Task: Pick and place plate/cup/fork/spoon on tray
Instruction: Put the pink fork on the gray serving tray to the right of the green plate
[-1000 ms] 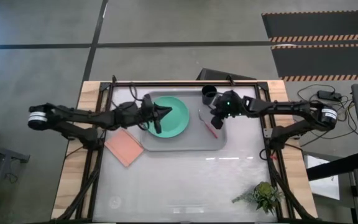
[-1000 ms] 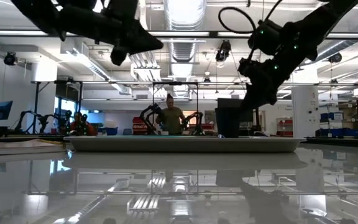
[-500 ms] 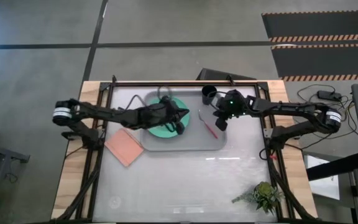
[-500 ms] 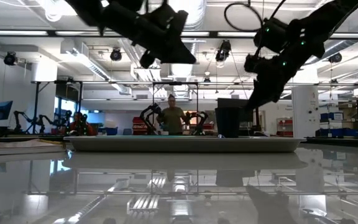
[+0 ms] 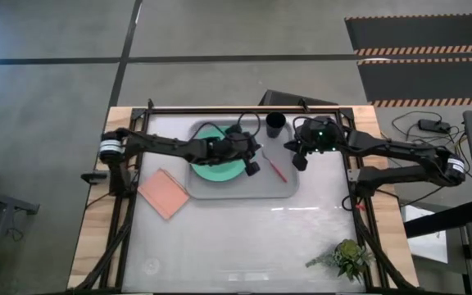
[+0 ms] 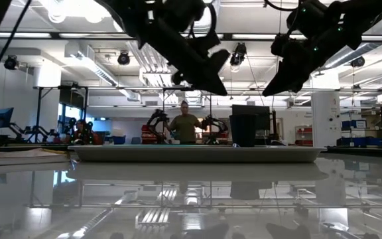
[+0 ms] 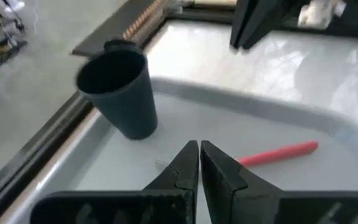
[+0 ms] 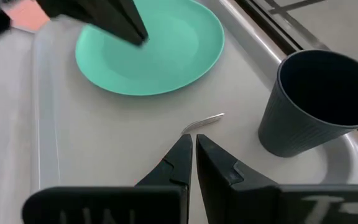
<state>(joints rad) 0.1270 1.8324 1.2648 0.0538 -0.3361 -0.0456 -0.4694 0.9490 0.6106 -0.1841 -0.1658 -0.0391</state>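
While hanging above the tray [image 5: 220, 190] with fingers pressed together and nothing between them, left gripper [image 5: 253, 166] reaching past the plate [image 5: 218, 169] toward the fork [image 5: 277, 169]. Right gripper [image 5: 299, 161] hovering raised near the tray's right end, fingers likewise closed and empty. Cup [image 5: 275, 124] standing upright in the tray's far right corner, plate and fork lying flat inside.

Cup [image 6: 243, 130] upright on tray [image 6: 194, 154]; both arms raised above.
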